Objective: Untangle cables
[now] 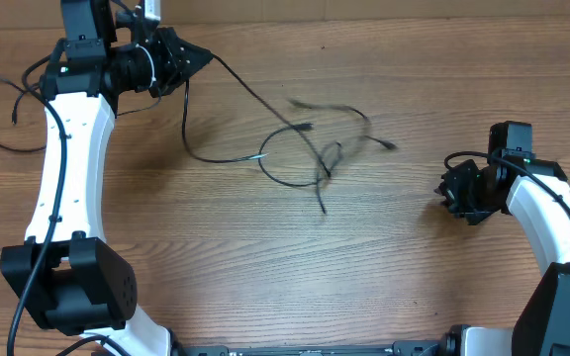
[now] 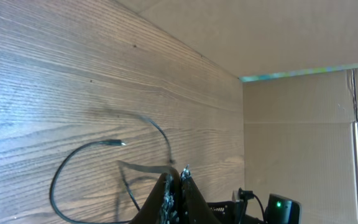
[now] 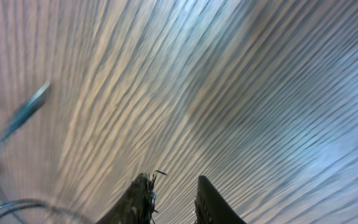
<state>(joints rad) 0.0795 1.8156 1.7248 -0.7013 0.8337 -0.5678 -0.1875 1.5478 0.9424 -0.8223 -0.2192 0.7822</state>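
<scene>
No writing, label, brand mark or number is legible in any view: not on the wood-grain surface [image 1: 364, 267], the left arm's white shell [image 1: 79, 148] or the cardboard wall [image 2: 297, 124].

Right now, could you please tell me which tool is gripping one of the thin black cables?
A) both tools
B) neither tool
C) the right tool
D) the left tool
D: the left tool is shut on a cable that leads away over the table, while the right tool stands open with nothing between its fingers.
</scene>
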